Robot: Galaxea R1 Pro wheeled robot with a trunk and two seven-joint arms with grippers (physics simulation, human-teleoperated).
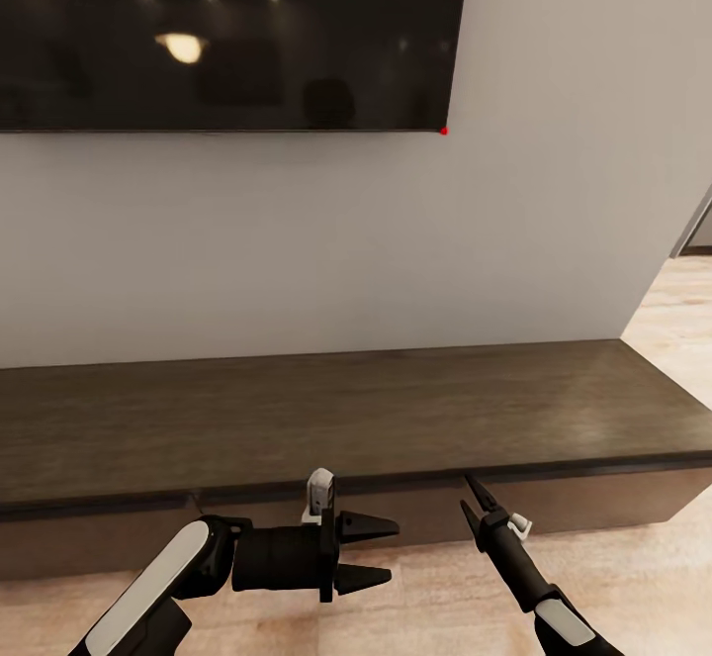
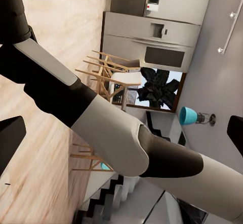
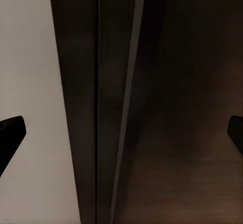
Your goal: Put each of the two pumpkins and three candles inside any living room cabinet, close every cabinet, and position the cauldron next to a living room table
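1. The cabinet (image 1: 326, 419), a long low dark-brown wooden TV unit, runs along the foot of a pale grey wall (image 1: 396, 250) across the head view. Its flat fronts (image 1: 593, 503) sit flush under the top edge, all shut as far as the view reaches.
2. A wall-mounted television (image 1: 227, 33) hangs above the unit, its dark screen reflecting ceiling lights; a small red light (image 1: 444, 131) shows at its lower right corner.
3. The left gripper (image 1: 368, 552) is held low in front of the cabinet front, pointing toward the robot's right. Its 2 black fingers are apart with nothing between them.
4. The right gripper (image 1: 477, 503) points up and forward, its tips close to the lower edge of the cabinet top. Its 2 fingers are spread and empty; contact with the cabinet cannot be confirmed.
5. In the right wrist view, the dark cabinet wood (image 3: 167, 107) lies close ahead beside the pale wall, with both fingertips (image 3: 10, 130) at the frame edges, wide apart.
6. In the left wrist view, the robot's right arm (image 2: 116, 133) crosses the frame; beyond it stand wooden chairs (image 2: 109, 74), a steel refrigerator (image 2: 152, 39), a dark potted plant (image 2: 159, 87) and a teal lamp (image 2: 188, 115).
7. Light wood flooring (image 1: 672, 329) shows at the right end of the cabinet.
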